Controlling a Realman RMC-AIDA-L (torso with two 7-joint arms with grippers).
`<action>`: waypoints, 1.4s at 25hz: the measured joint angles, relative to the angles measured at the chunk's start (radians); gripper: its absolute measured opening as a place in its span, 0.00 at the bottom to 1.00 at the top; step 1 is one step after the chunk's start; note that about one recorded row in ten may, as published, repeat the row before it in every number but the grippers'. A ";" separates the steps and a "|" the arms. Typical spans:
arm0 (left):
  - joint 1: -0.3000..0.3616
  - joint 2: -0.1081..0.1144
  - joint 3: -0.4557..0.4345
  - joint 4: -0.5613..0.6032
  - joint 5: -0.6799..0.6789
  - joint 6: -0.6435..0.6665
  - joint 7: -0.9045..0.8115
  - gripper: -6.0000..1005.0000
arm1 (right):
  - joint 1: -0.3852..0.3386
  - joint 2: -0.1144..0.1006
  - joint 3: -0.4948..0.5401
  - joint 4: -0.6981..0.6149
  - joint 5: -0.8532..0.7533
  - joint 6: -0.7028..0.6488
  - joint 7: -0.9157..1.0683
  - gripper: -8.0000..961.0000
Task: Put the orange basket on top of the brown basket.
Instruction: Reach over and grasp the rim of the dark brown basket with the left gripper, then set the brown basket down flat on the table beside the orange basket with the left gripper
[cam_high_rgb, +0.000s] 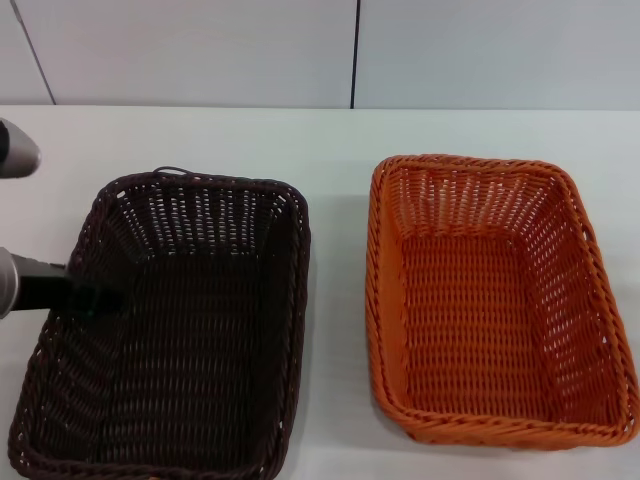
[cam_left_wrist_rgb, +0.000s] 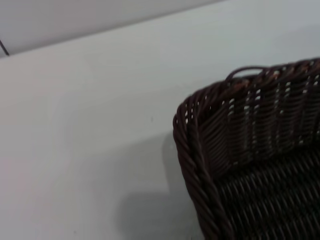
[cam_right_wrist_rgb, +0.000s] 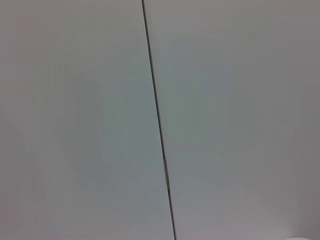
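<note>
The brown basket (cam_high_rgb: 170, 330) lies on the left half of the white table, and it holds nothing. To its right, a hand's width away, lies the orange basket (cam_high_rgb: 495, 300), which also holds nothing. My left arm comes in from the left edge, and my left gripper (cam_high_rgb: 100, 296) hangs over the brown basket's left rim, dark against the dark weave. In the left wrist view, one corner of the brown basket (cam_left_wrist_rgb: 240, 150) shows with bare table beside it. My right gripper is out of view.
The white table (cam_high_rgb: 335, 150) runs back to a pale panelled wall (cam_high_rgb: 200, 50) with a dark vertical seam (cam_right_wrist_rgb: 157, 120), which fills the right wrist view. A strip of bare table separates the two baskets.
</note>
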 joint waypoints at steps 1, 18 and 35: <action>0.000 0.000 0.000 0.000 0.000 0.000 0.000 0.68 | 0.000 0.000 0.000 0.000 0.000 0.000 0.000 0.81; -0.041 0.002 0.013 0.029 0.024 -0.047 0.075 0.56 | 0.000 0.000 -0.003 -0.001 -0.010 0.001 0.000 0.81; -0.169 0.004 -0.103 0.077 -0.143 -0.072 0.600 0.30 | -0.014 0.000 -0.001 -0.009 -0.011 0.017 0.000 0.81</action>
